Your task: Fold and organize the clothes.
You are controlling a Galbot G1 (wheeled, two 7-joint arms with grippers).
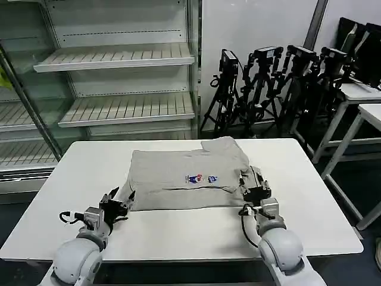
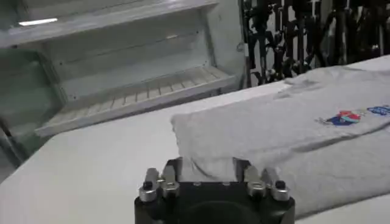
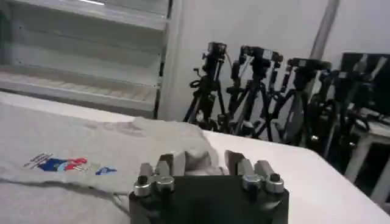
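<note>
Grey T-shirt [image 1: 184, 176] lies partly folded in the middle of the white table [image 1: 309, 196], chest print facing up. At its near left corner the left gripper [image 1: 121, 199] sits with jaws apart, holding nothing, fingertips well above the cloth's edge. The right gripper [image 1: 255, 189] moves above the shirt's right edge, jaws apart with nothing between them.

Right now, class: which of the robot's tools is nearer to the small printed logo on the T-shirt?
Right. The right tool is above the T-shirt's near right edge, close beside the logo; the left tool is at the near left corner, farther off.
</note>
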